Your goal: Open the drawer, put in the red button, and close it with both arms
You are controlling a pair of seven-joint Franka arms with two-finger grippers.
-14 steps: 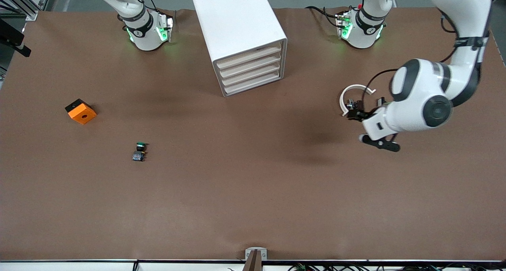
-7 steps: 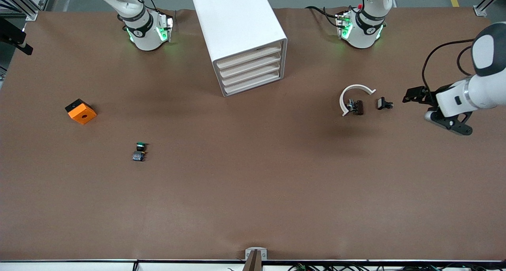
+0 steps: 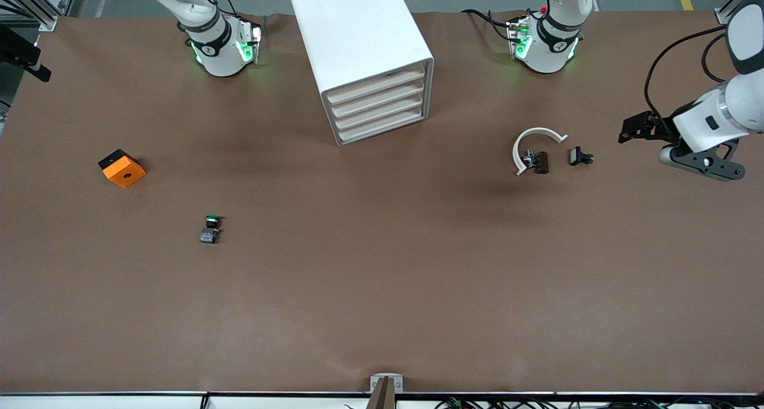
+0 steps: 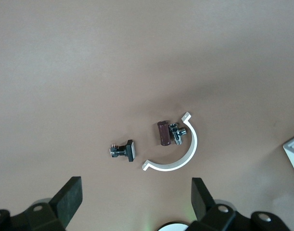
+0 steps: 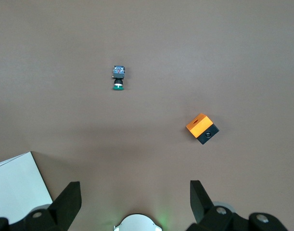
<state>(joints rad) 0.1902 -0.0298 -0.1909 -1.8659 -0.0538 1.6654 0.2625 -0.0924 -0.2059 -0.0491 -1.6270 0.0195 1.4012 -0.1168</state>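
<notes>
Drawer cabinet (image 3: 363, 57) sits on the surface (image 3: 382, 289) between the two arm bases, drawer fronts all shut, facing the front camera. Toward the right arm's end: a cube block (image 3: 122, 168), and nearer the camera a small push button (image 3: 209, 228) lying on its side. Toward the left arm's end: a curved clamp piece (image 3: 533, 144) with a small block (image 3: 541, 162) touching its inner side, a bolt piece (image 3: 579, 156) just beside them. Left gripper (image 3: 628, 129) hangs over the surface near the bolt piece.
</notes>
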